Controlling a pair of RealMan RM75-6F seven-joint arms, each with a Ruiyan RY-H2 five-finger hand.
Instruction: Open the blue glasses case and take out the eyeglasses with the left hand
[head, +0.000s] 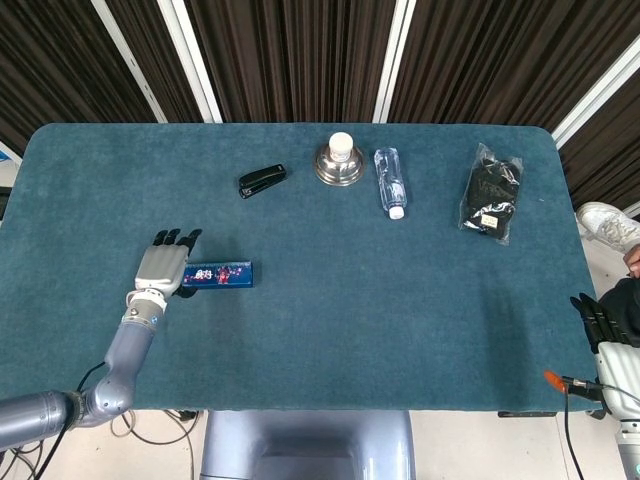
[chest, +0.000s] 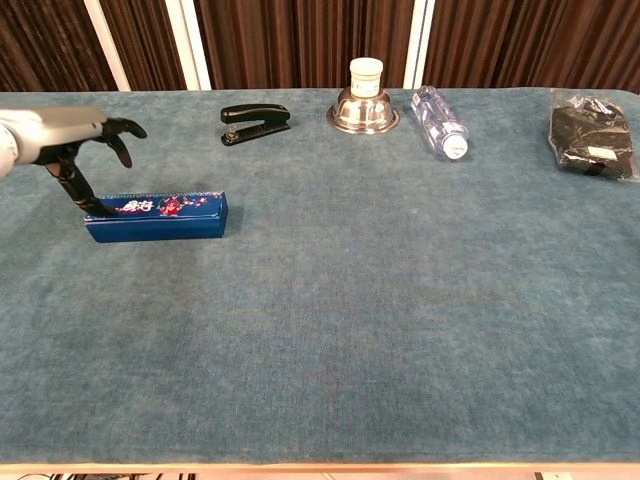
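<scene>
The closed, flower-printed blue glasses case (head: 214, 274) is being approached by the spread, empty left hand (head: 163, 268) at its end; lifting the lid is judged next.

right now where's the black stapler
In the head view, the black stapler lies at the table's far side, left of the steel bowl, beyond the blue glasses case.

The long, flat, rectangular blue glasses case (head: 216, 273) with floral print on its lid lies closed and level on the teal cloth-covered table (head: 400, 300), lengthwise left to right, in the table's left-front area.
</scene>
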